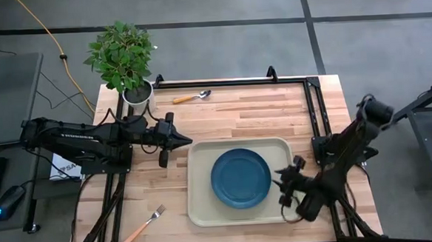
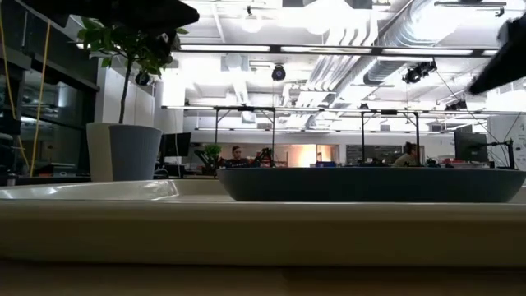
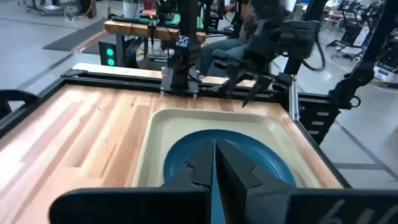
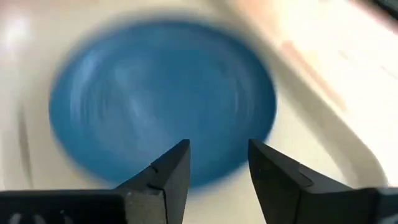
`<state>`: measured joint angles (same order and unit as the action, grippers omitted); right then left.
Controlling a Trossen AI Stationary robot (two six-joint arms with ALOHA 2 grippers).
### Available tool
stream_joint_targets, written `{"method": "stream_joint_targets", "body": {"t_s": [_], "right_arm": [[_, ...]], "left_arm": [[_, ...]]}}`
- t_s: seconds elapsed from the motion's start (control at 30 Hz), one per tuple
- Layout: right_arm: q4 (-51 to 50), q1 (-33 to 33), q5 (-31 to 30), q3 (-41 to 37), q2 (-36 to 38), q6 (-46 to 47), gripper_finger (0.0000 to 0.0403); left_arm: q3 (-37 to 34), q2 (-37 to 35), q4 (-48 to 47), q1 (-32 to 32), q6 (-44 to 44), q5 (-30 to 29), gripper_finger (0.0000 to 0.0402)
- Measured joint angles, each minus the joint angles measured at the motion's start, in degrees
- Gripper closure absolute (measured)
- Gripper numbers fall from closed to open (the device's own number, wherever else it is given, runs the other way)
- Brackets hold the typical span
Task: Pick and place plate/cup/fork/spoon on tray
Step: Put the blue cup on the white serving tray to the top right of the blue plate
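Resting flat inside the tray (image 1: 202, 211), the plate (image 1: 240, 178) is seen near its centre. The right pincer (image 1: 284, 185) is held over the tray's right edge, beside the plate, with its fingers (image 4: 166, 171) spread and nothing between them. The left pincer (image 1: 187, 141) is positioned just off the tray's upper left corner, pressed together and empty. The spoon (image 1: 192, 97) is found at the far edge of the tabletop (image 1: 252, 112) beside a potted plant (image 1: 124, 59). The fork (image 1: 144, 225) lies at the near left. No cup is visible.
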<state>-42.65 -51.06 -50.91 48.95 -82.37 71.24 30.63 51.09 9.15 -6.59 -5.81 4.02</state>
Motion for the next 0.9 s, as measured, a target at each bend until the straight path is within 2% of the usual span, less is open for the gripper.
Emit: {"method": "stream_joint_targets", "body": {"t_s": [0.07,0.13,0.23,0.3,0.33,0.43,0.57,0.77,0.83,0.9], "right_arm": [[12.55,1.47,-7.85,-6.93,3.69,-2.89,0.0253],[27.39,4.42,-13.49,-12.68,6.49,-12.16,0.0253],[51.70,11.61,-14.02,-19.10,8.88,-33.34,0.0253],[66.61,17.39,-7.96,-21.75,9.31,-48.98,0.0253],[73.36,20.26,-3.03,-22.76,9.31,-55.93,0.0253],[83.91,28.51,11.44,-24.03,9.35,-67.48,0.0253],[85.00,38.80,27.29,-24.09,10.10,-70.03,0.0253],[86.59,49.66,43.69,-24.55,10.10,-70.15,0.0253],[87.02,51.48,47.62,-24.55,10.10,-71.46,0.0253],[87.01,52.48,48.17,-24.55,10.10,-71.69,0.0253]], "left_arm": [[0.00,0.15,-0.41,-0.02,0.81,-0.48,0.0401],[0.00,0.75,-0.28,-0.02,0.92,-0.65,0.0401],[0.00,1.52,-0.19,-0.02,0.94,-0.69,0.0401],[0.00,1.96,-0.16,-0.02,0.92,-0.78,0.0401],[0.00,2.19,-0.16,-0.02,0.94,-0.92,0.0401],[0.00,2.37,-0.14,-0.02,0.94,-2.74,0.0401],[0.00,2.36,-0.24,-0.02,0.25,-3.46,0.0401],[0.00,2.16,-0.37,0.39,0.03,-3.42,0.0401],[0.00,2.16,-0.35,0.39,0.03,-3.42,0.0401],[0.00,2.16,-0.37,0.37,0.05,-3.42,0.0401]]}}
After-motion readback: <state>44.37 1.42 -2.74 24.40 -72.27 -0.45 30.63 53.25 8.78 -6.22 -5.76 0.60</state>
